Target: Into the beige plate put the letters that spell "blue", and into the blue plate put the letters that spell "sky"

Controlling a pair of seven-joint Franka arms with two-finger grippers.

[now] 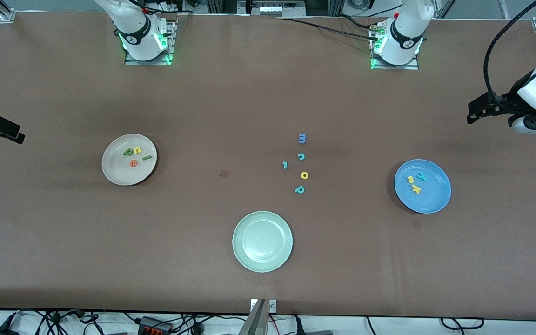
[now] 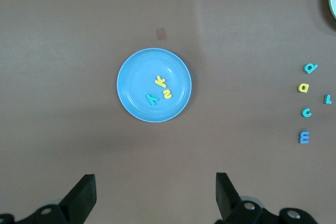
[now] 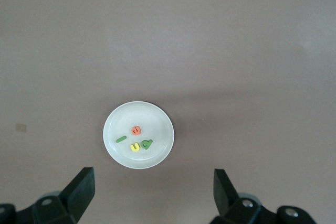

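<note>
Toward the right arm's end of the brown desk [image 1: 63, 242] sits the beige plate [image 1: 112, 174], and on it lie the dark green b [image 1: 128, 151], the yellow u [image 1: 137, 150], the dark green l [image 1: 147, 157] and the orange-red e [image 1: 133, 163], close together. Toward the left arm's end sits the blue plate [image 1: 435, 200], holding the yellow s [image 1: 410, 179], the yellow k [image 1: 416, 189] and the teal y [image 1: 421, 176]. Between the two plates, loose on the desk, lie a blue m [image 1: 302, 138], a teal c [image 1: 301, 157], a teal l [image 1: 285, 165], a yellow a [image 1: 304, 175] and a teal p [image 1: 299, 189]. Nearer the front camera than these letters is an empty pale green plate [image 1: 240, 251]. The left arm waits while the right arm moves. The left end effector [image 2: 155, 195] hangs over the desk near the blue plate with its fingers spread wide and nothing between them. The right end effector [image 3: 153, 192] hangs over the desk near the beige plate, likewise spread wide and holding nothing
</note>
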